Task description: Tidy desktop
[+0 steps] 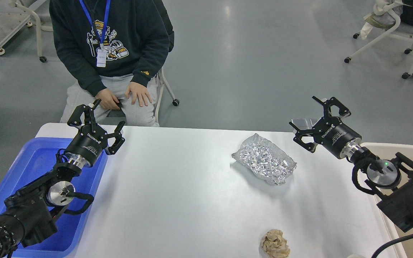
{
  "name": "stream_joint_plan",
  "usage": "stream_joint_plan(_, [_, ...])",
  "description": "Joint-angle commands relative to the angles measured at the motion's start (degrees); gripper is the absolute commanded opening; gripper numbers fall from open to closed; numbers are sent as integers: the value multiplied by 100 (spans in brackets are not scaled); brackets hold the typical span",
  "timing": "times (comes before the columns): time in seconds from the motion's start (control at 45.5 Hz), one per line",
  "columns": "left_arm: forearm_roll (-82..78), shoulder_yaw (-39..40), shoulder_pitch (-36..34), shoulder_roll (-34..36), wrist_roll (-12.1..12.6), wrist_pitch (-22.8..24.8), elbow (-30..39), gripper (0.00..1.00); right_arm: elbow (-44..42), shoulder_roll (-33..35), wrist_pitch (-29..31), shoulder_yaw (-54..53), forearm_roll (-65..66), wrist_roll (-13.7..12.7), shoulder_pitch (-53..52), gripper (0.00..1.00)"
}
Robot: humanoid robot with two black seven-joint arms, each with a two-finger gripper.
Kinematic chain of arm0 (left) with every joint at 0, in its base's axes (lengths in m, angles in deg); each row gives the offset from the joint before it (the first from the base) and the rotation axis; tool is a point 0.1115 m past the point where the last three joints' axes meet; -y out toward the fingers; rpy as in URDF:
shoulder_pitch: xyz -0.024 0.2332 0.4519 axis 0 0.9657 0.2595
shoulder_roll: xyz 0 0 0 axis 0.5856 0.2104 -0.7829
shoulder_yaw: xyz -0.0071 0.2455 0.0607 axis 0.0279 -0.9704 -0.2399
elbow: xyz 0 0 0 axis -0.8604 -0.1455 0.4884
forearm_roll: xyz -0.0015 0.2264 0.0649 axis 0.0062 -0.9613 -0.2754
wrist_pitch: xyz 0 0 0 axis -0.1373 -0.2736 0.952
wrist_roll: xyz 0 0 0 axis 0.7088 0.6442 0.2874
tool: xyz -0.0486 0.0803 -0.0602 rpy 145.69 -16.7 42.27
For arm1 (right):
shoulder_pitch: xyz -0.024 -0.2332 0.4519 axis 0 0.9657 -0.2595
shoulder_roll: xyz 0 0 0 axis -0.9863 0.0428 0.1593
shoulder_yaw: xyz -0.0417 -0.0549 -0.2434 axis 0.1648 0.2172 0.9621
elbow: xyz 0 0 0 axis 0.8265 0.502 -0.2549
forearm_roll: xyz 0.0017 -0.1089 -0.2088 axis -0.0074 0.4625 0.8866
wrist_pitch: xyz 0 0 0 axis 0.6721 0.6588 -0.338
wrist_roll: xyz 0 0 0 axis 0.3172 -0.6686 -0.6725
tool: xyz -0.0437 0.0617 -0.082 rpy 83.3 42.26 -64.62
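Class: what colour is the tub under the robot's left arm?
Blue: the tub, clearest in the head view.

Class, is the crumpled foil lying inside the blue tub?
No, the crumpled foil lies on the white desktop, far from the blue tub.

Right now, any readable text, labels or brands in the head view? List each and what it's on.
"ROBOTIQ", white letters on the left tool body, partly legible.
"ROBOTIQ", white letters on the right tool body, partly legible.
Badge on the seated person's blue lanyard: print too small to read.
Sweatshirt graphic: a cartoon figure; any lettering is unreadable.
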Motion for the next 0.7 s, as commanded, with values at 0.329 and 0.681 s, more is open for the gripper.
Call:
stream_joint_plan(0.329, [0,2,2,0,0,0,0,100,184,20,-8,8,0,0,4,100])
stream_joint_plan(0.681, [0,2,2,0,0,0,0,100,860,248,-52,26,202,-8,66,100])
